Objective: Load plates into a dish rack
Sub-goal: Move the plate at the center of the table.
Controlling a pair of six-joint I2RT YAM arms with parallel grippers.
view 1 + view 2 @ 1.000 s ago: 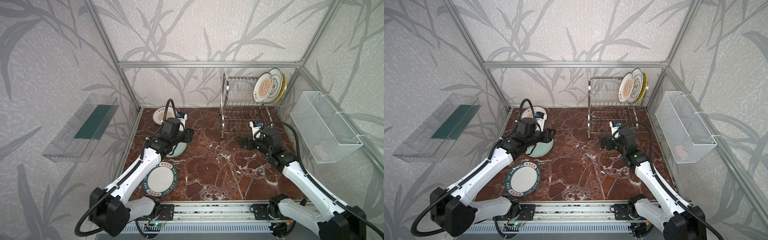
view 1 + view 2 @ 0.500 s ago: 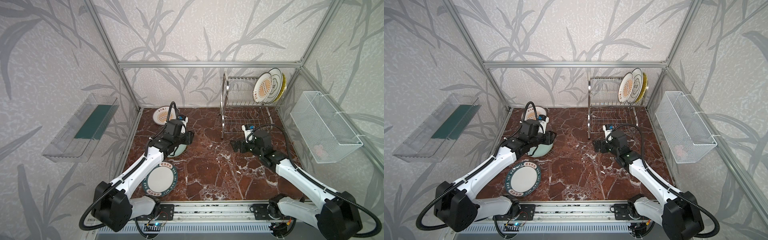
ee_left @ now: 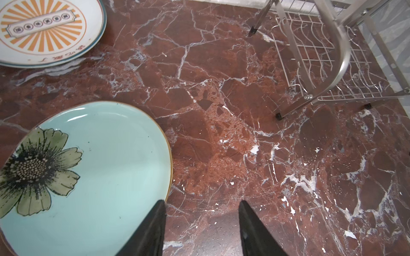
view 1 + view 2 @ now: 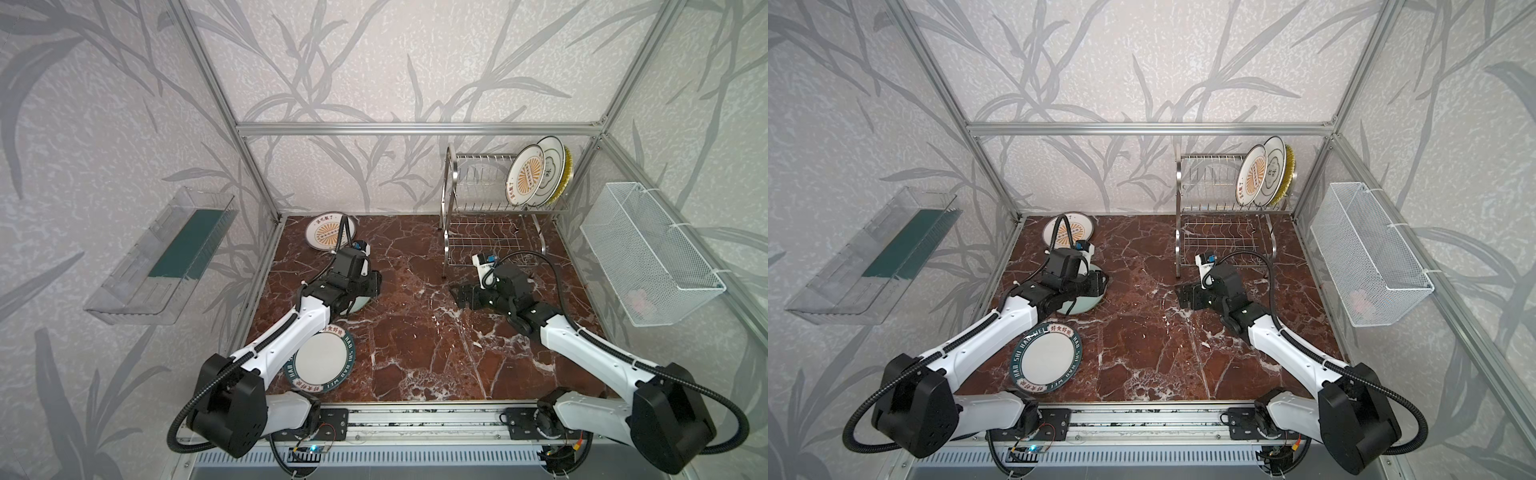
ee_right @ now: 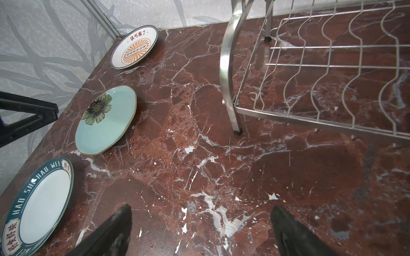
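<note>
— Where do we find the shiny two-tier steel wire dish rack [image 4: 482, 183]?

— In both top views we see it at the upper right of the frame, at the back of the red-brown marble tabletop [image 4: 415, 332]. Three plates stand on edge at the right end of its upper tier: a white plate with orange sunburst [image 4: 524, 174] foremost; a white plate with dark cloud outline [image 4: 552, 164] behind it; a yellow woven-look plate [image 4: 566, 174] last.

— And the plates we have on the tabletop?

— Three lie along the left of the frame: a second sunburst plate [image 4: 330, 230] at the back; a pale green plate [image 3: 99, 155] with a flower print in the middle; a teal-lettered plate [image 4: 322, 363] towards the lower edge, partly hidden by the left arm [image 4: 291, 332].

— How do we read the left tool [image 3: 202, 223]?

— Its jaws stand apart with only bare marble between them, so it grips nothing. In the left wrist view one finger overlaps the green plate's rim; it is above the plate and does not touch it.

— And the right tool [image 5: 203, 228]?

— We see it spread wide and empty; it sits low over the tabletop at centre right of the frame, near the rack's front leg, well apart from the green plate.
</note>
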